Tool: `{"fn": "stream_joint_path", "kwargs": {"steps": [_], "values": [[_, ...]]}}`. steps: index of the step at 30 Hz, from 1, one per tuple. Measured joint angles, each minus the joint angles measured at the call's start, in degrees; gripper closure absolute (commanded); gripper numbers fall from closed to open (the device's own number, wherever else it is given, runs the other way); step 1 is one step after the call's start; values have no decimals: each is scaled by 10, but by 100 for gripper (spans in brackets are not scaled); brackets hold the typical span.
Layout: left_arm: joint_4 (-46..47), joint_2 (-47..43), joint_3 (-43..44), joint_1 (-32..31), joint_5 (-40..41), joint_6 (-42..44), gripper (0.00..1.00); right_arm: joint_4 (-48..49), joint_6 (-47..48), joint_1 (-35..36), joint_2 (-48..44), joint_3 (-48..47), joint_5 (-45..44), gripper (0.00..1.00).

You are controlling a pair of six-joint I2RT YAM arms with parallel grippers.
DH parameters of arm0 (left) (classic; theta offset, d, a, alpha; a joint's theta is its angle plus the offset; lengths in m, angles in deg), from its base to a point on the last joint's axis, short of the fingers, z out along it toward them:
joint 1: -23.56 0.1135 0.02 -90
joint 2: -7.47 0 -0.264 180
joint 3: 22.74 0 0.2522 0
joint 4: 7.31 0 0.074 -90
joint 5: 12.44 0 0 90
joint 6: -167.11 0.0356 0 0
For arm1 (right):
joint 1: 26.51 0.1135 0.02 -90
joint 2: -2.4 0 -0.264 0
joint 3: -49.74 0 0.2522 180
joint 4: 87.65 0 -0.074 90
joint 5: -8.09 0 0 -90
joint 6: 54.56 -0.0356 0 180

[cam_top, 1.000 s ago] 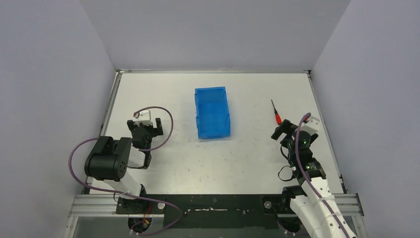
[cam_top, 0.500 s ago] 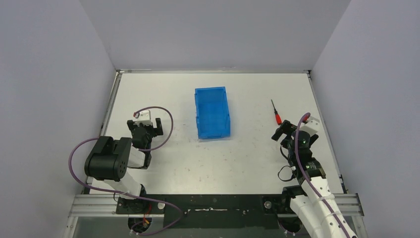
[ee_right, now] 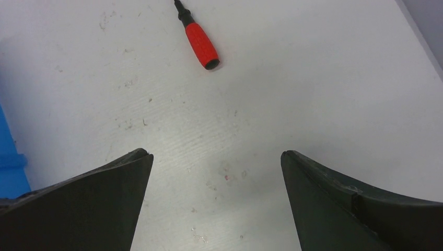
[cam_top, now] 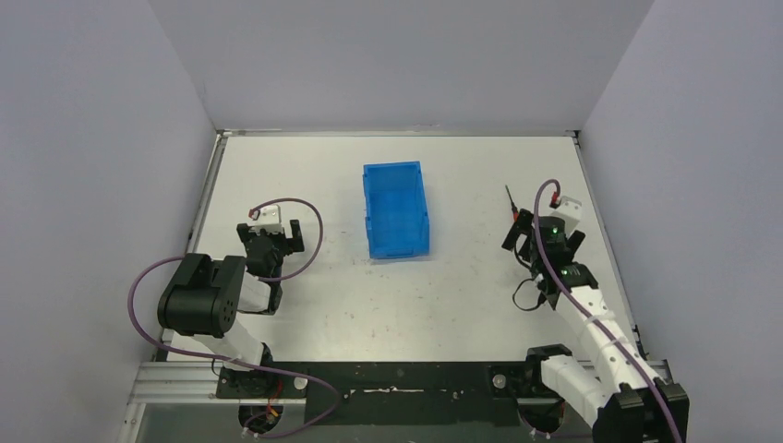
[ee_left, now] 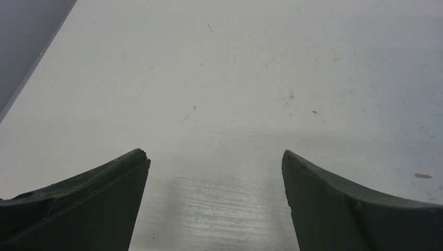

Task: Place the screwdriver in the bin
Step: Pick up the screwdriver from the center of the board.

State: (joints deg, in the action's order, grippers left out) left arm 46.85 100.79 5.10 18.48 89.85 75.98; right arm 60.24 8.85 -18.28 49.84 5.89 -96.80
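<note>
The screwdriver [ee_right: 201, 45], red handle and thin black shaft, lies on the white table just ahead of my right gripper [ee_right: 215, 154] and slightly to its left. That gripper is open and empty, with the jaws wide apart. In the top view only the black shaft [cam_top: 509, 194] shows beyond the right gripper [cam_top: 540, 226], which covers the handle. The blue bin [cam_top: 395, 168] stands mid-table, left of the screwdriver, and looks empty. A sliver of the bin [ee_right: 6, 157] shows at the left edge of the right wrist view. My left gripper [cam_top: 269, 231] is open over bare table [ee_left: 215, 152].
Grey walls enclose the table on three sides. The right wall runs close beside the screwdriver and the right arm. The left arm's purple cable [cam_top: 309, 217] loops beside its wrist. Scuffed white tabletop [cam_top: 462, 286] lies between the bin and both arms.
My right arm has stretched forward and slightly left toward the screwdriver, and its gripper now covers the red handle in the top view. The left arm, bin and screwdriver have not moved.
</note>
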Motion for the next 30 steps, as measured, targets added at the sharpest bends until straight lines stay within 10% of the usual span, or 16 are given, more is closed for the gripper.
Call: {"fn": "stream_joint_path", "kwargs": {"steps": [19, 30], "values": [[0, 0, 0, 0, -2, 0, 3, -179, 147, -103, 538, -601, 122, 0], [0, 0, 0, 0, -2, 0, 3, -251, 201, -116, 594, -665, 170, 0]]}}
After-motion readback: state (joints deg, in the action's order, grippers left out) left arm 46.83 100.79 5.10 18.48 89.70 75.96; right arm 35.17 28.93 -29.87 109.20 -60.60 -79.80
